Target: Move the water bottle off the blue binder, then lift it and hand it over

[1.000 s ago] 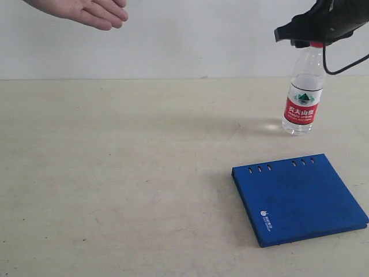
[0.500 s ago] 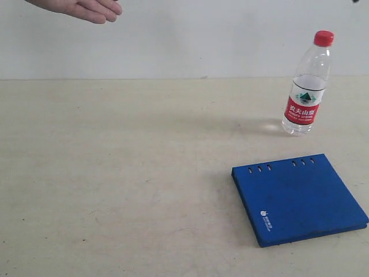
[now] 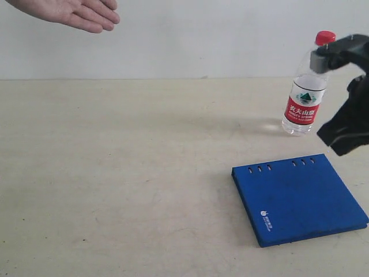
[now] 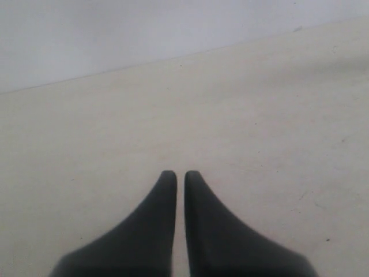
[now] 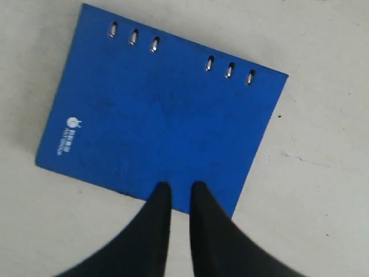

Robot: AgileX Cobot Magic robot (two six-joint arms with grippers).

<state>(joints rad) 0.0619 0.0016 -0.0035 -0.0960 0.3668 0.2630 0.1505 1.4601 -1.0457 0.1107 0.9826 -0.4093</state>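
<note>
The water bottle (image 3: 305, 86) stands upright on the table at the far right, red cap on, just beyond the blue binder (image 3: 300, 196) and clear of it. The binder (image 5: 161, 115) lies flat and closed with nothing on it. My right gripper (image 3: 341, 147) hangs at the right edge, beside the bottle and above the binder's far right corner. In the right wrist view that gripper (image 5: 181, 186) points down at the binder's edge, its jaws nearly together and empty. My left gripper (image 4: 180, 173) is shut over bare table; it does not show in the exterior view.
An open human hand (image 3: 69, 11) is held out palm up at the top left, above the table's far edge. The beige table (image 3: 127, 173) stretches bare between the hand and the binder. A white wall stands behind.
A second ago the right gripper sat at the bottle's cap. It then left the view, and now it is back lower down at the bottle's right. The bottle stayed put.
</note>
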